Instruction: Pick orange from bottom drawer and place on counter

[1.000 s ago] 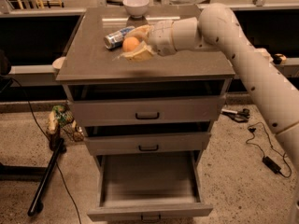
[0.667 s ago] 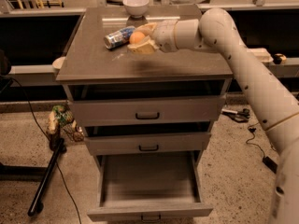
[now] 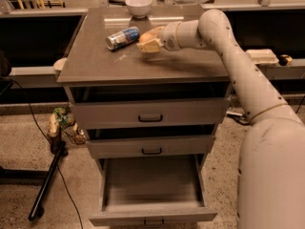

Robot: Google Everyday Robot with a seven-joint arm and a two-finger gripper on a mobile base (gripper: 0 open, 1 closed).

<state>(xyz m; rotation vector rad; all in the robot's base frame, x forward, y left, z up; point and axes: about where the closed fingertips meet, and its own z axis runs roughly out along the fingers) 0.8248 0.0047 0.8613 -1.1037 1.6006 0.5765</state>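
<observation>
- The orange (image 3: 151, 32), upper centre, is mostly hidden behind the gripper (image 3: 144, 45), which is low over the counter (image 3: 95, 66); contact with the counter cannot be told.
- The bottom drawer (image 3: 152, 185) has its front cut off by the lower edge.
- The arm (image 3: 248, 80) runs out at lower right.
- The can (image 3: 123, 37) has a label too blurred to read.

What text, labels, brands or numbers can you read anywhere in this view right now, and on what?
None can be read.
Soda can, lying on the counter: blue and white label, print too blurred to read.
Gripper, over the counter just right of the can, with the orange at it: no markings visible.
White bowl and bottom drawer: no text.
</observation>
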